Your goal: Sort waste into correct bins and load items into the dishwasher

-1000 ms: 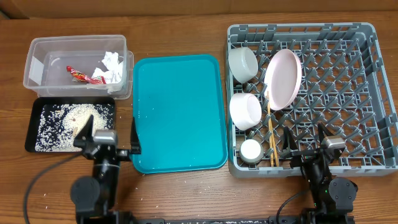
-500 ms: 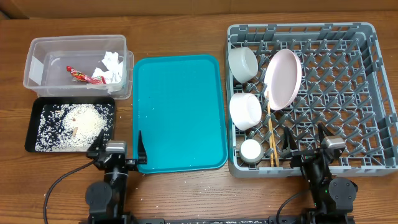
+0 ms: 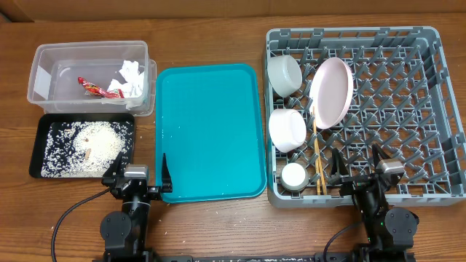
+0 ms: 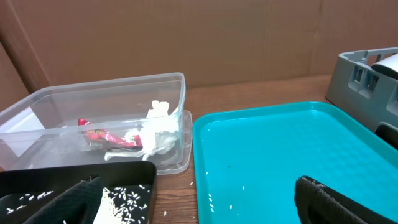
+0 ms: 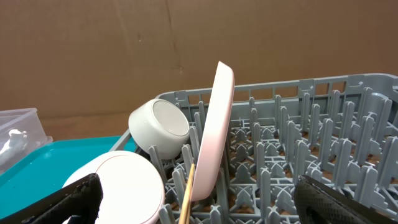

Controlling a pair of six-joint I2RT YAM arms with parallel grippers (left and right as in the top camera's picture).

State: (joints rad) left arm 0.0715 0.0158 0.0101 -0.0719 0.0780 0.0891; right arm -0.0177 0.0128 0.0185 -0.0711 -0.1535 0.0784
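Observation:
The clear tub [image 3: 51,76] at the back left holds the red wrapper [image 3: 92,87] and white napkins [image 3: 132,76]; both show in the left wrist view [image 4: 109,138]. The black tray [image 3: 38,149] holds a pile of rice [image 3: 98,138]. The grey rack [image 3: 408,109] holds the pink plate [image 3: 333,91] on edge, a whitish bowl [image 3: 284,73], a white bowl [image 3: 287,129], a cup [image 3: 295,176] and chopsticks [image 3: 319,164]. My left gripper [image 3: 138,175] is open and empty between the black tray and the teal tray. My right gripper [image 3: 358,167] is open and empty over the rack's front edge.
A teal tray [image 3: 211,109] lies in the middle, with a few loose rice grains [image 4: 214,202] on its near corner. A few grains lie on the wooden table by the black tray. A cardboard wall stands behind the table.
My left gripper has drawn back from over the black tray toward the table's front and slightly right. It has stayed still for the last half second. The right arm has not moved.

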